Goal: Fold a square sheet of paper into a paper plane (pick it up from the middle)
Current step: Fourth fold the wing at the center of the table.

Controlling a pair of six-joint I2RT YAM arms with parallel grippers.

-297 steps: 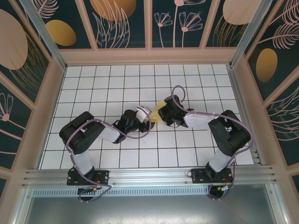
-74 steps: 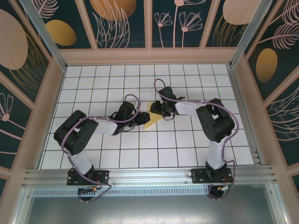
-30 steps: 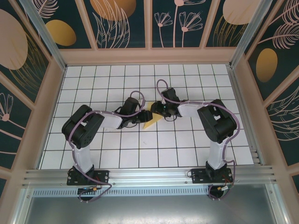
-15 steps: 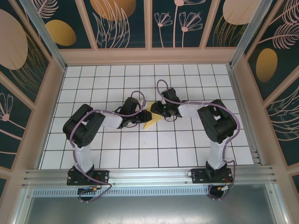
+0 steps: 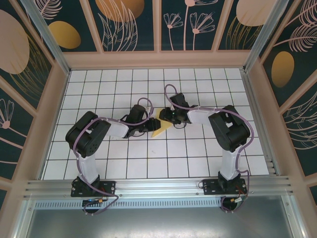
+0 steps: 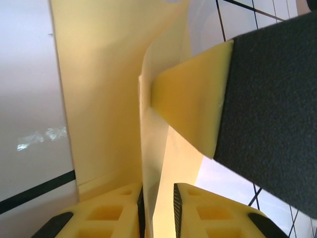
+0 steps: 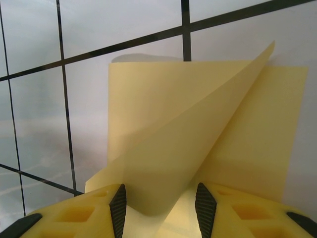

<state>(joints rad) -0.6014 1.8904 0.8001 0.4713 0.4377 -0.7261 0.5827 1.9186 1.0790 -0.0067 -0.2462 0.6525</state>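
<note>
Near edge of table (image 5: 198,163): both bases bolted, left arm (image 5: 89,136) and right arm (image 5: 230,131) bent inward to meet mid-table.

L wrist view, closest in: left gripper (image 6: 157,191) w/ jaws drawn nearly together on a raised fold of the square sheet of paper (image 6: 99,74), but not pinching it, the fold loose between them. Big yellow finger w/ dark pad (image 6: 267,99) coming in from the right, prob. the other arm's, tip touching the fold.

R wrist view: right gripper (image 7: 158,191) jaws spread, not pinching; sheet (image 7: 198,139) flat on table under and ahead of tips, one triangular flap lifted and curling diagonally across, not pressed down.

Top view, further out: left gripper (image 5: 147,127) and right gripper (image 5: 166,117) on either side of sheet (image 5: 159,128), which lies mid-table between them as a small yellow wedge.

Progress, as a judgement: early. Picked up and brought to centre, first diagonal fold started but not creased flat. No dart shape yet. Left to do: flatten this flap, match the other corner, centre fold, wings.

Vs approx. ten sec ago: sheet then higher up between the grippers, right arm's elbow swung wider out; now arm tucked closer, sheet lower and nearer. Vs one sec ago: almost no change, same poses.
</note>
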